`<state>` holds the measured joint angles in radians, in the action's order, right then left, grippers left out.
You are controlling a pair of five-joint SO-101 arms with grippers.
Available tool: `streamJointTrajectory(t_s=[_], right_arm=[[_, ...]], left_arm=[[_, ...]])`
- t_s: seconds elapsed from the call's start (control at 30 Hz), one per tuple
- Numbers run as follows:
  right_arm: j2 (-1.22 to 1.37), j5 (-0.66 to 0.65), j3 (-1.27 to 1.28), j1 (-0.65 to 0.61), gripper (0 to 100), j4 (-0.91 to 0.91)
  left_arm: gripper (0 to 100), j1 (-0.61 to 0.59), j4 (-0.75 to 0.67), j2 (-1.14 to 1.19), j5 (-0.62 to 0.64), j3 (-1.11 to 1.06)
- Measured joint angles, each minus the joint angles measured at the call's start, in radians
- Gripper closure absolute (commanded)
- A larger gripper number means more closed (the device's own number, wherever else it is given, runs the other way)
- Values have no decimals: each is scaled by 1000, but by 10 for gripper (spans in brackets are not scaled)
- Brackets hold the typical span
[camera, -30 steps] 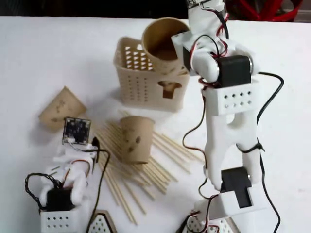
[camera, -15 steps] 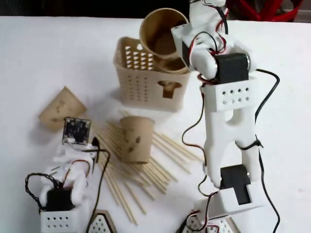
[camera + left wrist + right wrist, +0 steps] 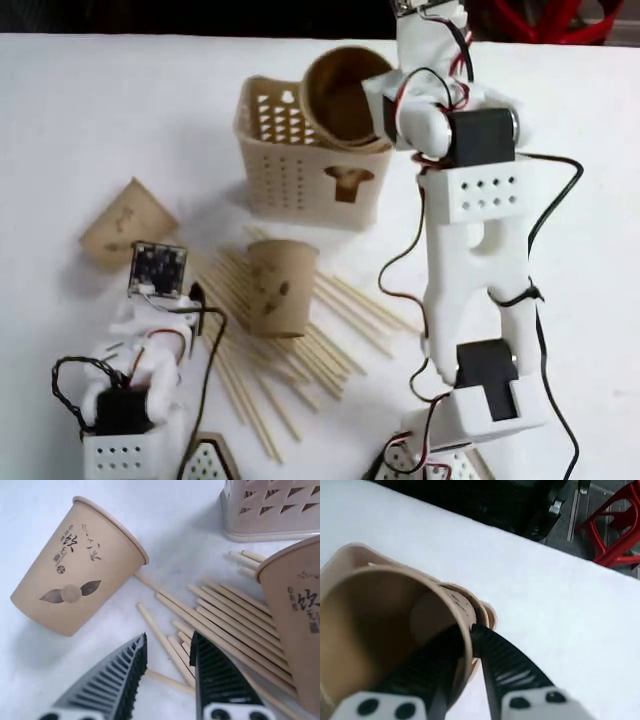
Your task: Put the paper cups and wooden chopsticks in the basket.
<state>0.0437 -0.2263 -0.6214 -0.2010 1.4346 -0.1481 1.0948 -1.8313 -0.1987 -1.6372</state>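
Right wrist view | R gripper [image 3: 469, 630] pinches tan paper cup [image 3: 375, 620] | L gripper [image 3: 168, 637] narrow gap

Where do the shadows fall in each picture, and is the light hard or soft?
High view: a soft shadow on the table beside the basket. Left wrist view: a diffuse shadow under the left cup. Right wrist view: the inside of the held cup is shaded, the table evenly bright.

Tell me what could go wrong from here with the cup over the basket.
1. The right gripper pinches the held cup by its rim, tilted at the edge of the basket; released, it might tip out.
2. A cup lies on its side on the chopsticks; dragging those out could roll it.
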Motion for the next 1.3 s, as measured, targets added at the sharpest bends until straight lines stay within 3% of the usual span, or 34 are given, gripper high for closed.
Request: streamJointTrajectory(t_s=[0.27,0.53,0.7,0.93,1.3], right_arm=[[0,52,2,31,965,18],[-2,52,2,28,763,46],[-48,52,2,11,755,158],[-180,52,49,-144,755,276],[-328,52,473,-425,752,275]], left_arm=[[842,0,0,0,0,0],[842,0,0,0,0,0],[842,-2,-17,0,0,0],[842,-98,-69,0,0,0],[842,-175,-106,0,0,0]])
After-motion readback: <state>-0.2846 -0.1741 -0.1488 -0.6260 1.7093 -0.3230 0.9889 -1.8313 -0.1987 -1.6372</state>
